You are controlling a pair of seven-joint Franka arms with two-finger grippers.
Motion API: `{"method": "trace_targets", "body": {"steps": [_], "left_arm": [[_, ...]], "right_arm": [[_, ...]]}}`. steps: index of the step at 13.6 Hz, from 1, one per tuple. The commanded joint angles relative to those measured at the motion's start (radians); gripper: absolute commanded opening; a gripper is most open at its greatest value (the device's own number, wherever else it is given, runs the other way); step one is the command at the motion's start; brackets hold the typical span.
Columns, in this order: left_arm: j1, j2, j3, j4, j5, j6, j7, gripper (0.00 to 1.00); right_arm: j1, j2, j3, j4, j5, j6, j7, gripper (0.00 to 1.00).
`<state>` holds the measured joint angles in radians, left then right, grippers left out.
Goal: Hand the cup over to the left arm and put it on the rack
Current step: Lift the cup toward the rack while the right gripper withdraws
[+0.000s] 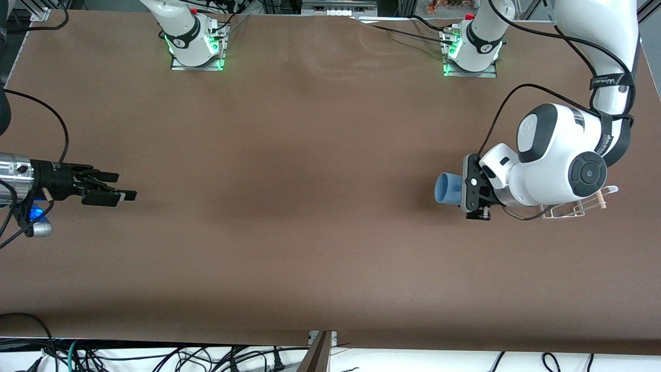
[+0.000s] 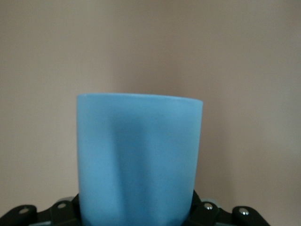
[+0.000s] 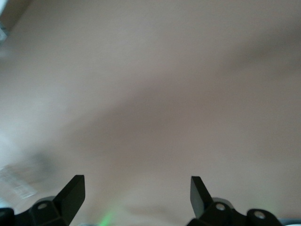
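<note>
Nearest the front camera of all that rests on or hangs over the brown table [image 1: 310, 232] is the right claw [image 1: 121, 192], out at the right arm's end. Its two black fingers [image 3: 71, 194] stand wide apart with nothing between them; the right wrist view shows only bare table surface past the tips. The silver wrist [image 1: 13, 175] above it carries a blue light, and the arm is not touching anything.

At the left arm's end of the table, the left claw [image 1: 471, 187] is clamped on the cup [image 1: 448, 187]. That cup is light blue and smooth, and it is held roughly on end in the air over the table, sticking out of the claw down toward the table. In the left wrist view the cup [image 2: 139, 160] fills the space between the black fingers, its flat end edge pointing away from the wrist; whether that end is the rim or the base is hard to tell from either view.

The left arm [image 1: 557, 155], white with black joint caps and a thick black cable, bends down over the rack [image 1: 578, 205]. Most of the wire rack is hidden under the wrist block; only some white loops and the tip of a light wooden dowel [image 1: 600, 199] show. Cup and rack are apart, with the claw and wrist between them.
</note>
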<state>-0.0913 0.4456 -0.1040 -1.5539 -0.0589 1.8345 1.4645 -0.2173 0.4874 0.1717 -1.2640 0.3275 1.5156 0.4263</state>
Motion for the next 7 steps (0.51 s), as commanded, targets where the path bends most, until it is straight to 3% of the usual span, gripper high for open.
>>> {"method": "trace_targets", "body": {"steps": [1,3,7], "left_arm": [[-0.007,-0.044,0.001,0.008,0.199,-0.076,-0.068,0.00],[-0.017,-0.064,-0.002,0.008,0.339,-0.176,-0.145,0.00],[-0.077,-0.056,-0.014,-0.009,0.733,-0.462,-0.415,0.00]], "right_arm": [[0.018,-0.044,0.012,-0.002,-0.163,-0.005,-0.050,0.99],[0.029,-0.076,0.023,-0.003,-0.269,-0.003,-0.078,0.99],[0.041,-0.098,0.058,-0.017,-0.364,-0.009,-0.077,0.99]]}}
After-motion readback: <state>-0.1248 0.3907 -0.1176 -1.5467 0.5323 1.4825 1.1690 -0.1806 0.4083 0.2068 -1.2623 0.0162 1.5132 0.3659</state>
